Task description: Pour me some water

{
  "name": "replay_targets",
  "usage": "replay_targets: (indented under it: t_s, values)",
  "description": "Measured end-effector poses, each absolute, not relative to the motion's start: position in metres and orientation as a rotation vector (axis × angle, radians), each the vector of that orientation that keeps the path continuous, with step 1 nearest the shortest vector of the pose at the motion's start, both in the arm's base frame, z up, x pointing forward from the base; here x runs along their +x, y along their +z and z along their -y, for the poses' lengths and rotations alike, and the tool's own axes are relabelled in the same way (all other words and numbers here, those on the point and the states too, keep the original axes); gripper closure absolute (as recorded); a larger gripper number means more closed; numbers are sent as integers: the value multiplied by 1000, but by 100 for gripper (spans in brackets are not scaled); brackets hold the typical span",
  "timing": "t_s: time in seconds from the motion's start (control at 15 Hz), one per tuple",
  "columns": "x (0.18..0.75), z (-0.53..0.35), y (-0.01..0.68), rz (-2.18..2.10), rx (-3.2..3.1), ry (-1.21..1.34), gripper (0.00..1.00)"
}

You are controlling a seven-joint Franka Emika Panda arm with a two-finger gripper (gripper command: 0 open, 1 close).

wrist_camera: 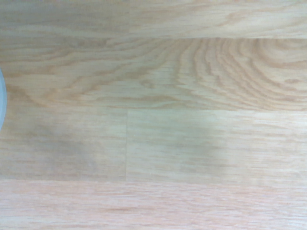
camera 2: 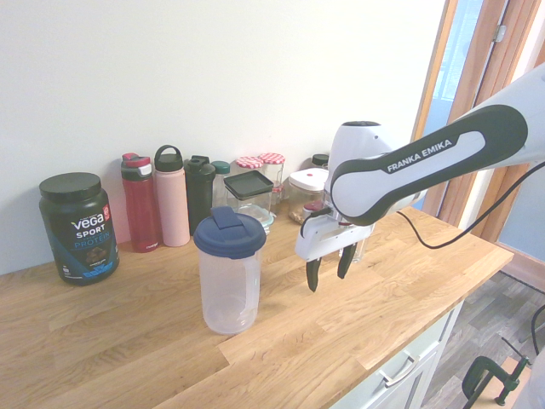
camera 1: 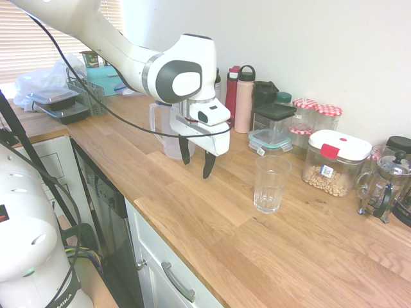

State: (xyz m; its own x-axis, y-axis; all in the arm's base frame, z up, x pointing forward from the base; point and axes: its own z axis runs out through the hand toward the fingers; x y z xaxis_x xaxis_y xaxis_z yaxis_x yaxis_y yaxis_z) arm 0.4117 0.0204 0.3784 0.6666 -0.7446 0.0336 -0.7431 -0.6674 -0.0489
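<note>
Gripper: the white Franka arm's two-finger gripper (camera 1: 196, 162) hangs pointing straight down over bare wood, its dark fingers spread wide and holding nothing
Pitcher: a clear plastic water pitcher with a dark blue lid (camera 2: 228, 273) stands upright on the pale oak countertop (camera 1: 270, 256); in the second exterior view it sits at about nine o'clock from the gripper, near but apart
Glass: a clear faceted drinking glass (camera 1: 270, 183) stands upright at about three o'clock from the gripper in the first exterior view, just beside it and not touching
Handling, as a judgement: the pitcher looks like thin, smooth plastic, light when empty and likely to flex if squeezed at the wall; a handle shows on its side in the first exterior view and seems the surest place to take hold, since the round body may be too wide and slippery for these fingers
Glass risk: it looks brittle and easy to tip; a knock from the spout would likely topple it
Hard to make out: how much water the pitcher holds cannot be told; the arm hides most of it in the first exterior view, and hides most of the glass in the second
Wrist view: only blurred wood grain, with a pale sliver at nine o'clock that cannot be identified
</note>
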Motion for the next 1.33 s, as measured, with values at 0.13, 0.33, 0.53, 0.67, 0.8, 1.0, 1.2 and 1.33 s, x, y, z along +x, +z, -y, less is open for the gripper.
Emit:
replay_targets:
  t_s: [0.13,0.33,0.53,0.67,0.8,1.0,1.2,1.33]
  values:
    - [413,-20,376,-1273,-2852,-73,0]
    - [407,-35,407,-1342,-2833,-108,0]
    - [367,-71,465,-1331,-2847,-197,0]
    - [333,-106,496,-1325,-2836,-298,0]
    - [303,-145,508,-1304,-2809,-392,0]
    - [293,-186,510,-1273,-2767,-463,0]
    - [308,-222,498,-1242,-2715,-520,0]
    - [329,-236,486,-1260,-2693,-557,0]
